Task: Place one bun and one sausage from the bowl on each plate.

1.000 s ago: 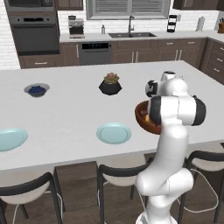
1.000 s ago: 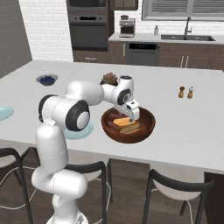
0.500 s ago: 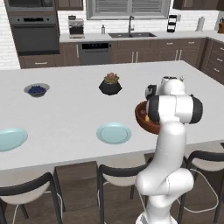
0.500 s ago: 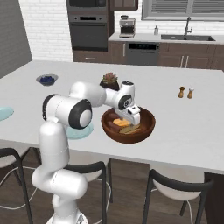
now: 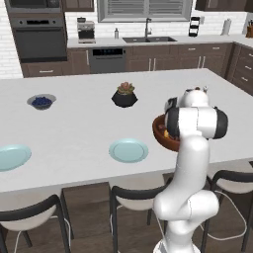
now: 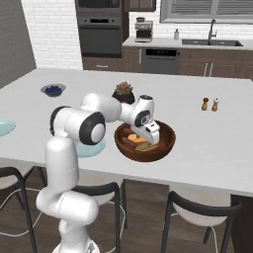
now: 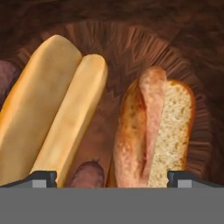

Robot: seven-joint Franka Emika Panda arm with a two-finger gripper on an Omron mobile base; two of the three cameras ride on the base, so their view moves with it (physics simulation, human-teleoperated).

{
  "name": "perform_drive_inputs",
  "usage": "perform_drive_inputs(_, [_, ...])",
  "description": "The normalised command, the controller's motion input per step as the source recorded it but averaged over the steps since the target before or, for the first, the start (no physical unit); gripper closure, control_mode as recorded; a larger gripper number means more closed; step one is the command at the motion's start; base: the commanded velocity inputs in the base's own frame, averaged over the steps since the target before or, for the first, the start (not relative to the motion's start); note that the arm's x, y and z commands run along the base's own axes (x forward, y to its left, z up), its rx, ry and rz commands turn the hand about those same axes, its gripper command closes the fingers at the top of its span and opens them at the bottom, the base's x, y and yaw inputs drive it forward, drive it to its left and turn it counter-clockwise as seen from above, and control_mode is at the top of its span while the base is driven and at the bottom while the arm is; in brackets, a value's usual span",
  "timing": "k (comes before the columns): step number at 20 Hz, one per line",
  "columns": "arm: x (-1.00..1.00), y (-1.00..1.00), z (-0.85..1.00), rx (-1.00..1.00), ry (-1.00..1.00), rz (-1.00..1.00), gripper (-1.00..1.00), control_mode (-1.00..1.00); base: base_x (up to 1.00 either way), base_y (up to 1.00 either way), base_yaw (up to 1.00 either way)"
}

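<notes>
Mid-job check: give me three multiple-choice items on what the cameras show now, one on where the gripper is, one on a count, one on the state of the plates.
1. Where is the gripper?
A. over the berry bowl
B. down in the bowl
C. above a plate

2. How many buns show in the hand view?
A. two
B. four
C. none

3. What state are the plates in?
A. both bare
B. one holds a bun
C. stacked

Key:
1 B, the hand sits inside the brown rim.
2 A, a pale bun and a browner bun lie between the open fingertips.
3 A, the near plate and far plate carry nothing.
</notes>
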Motion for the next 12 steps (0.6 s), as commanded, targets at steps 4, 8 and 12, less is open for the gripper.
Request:
perform_drive_inputs(4, [0.0, -0.03, -0.21, 0.01, 0.0, 0.0, -1.0, -1.0, 0.0, 0.0, 0.0])
perform_drive_inputs(8, [0.0, -0.14, -0.12, 0.03, 0.0, 0.0, -1.0, -1.0, 0.0, 0.0, 0.0])
perform_drive_inputs(12, [0.0, 0.0, -0.01, 0.0, 0.0, 0.0, 1.0, -1.0, 0.0, 0.0, 0.0])
